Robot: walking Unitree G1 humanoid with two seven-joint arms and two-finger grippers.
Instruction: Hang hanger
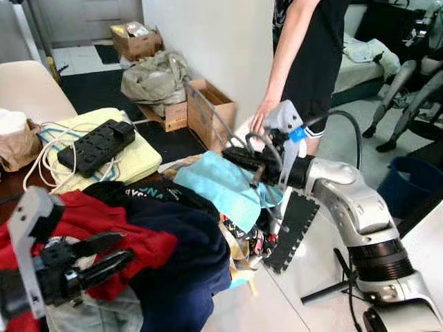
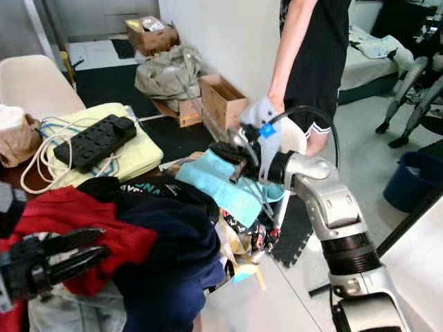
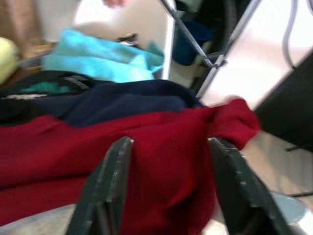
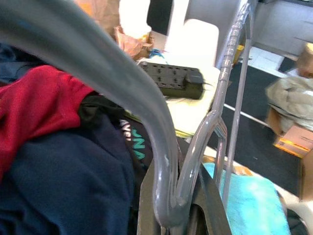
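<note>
Grey hanger (image 4: 215, 122) pinched in right hand (image 1: 239, 160); left hand (image 3: 166, 191) spread over red garment (image 3: 98, 147)

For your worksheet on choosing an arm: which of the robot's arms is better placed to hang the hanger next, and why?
The right. The right gripper is already shut on the grey hanger, held above the clothes pile. The left gripper is open, low over the red garment.

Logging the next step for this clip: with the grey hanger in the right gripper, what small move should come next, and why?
Probably lift the right gripper a little, raising the grey plastic hanger off the clothes. That gripper is shut on the hanger's neck, low over the light blue cloth on the heap, and no rail is in view. The left gripper hangs open over the red garment, so it can wait.
</note>
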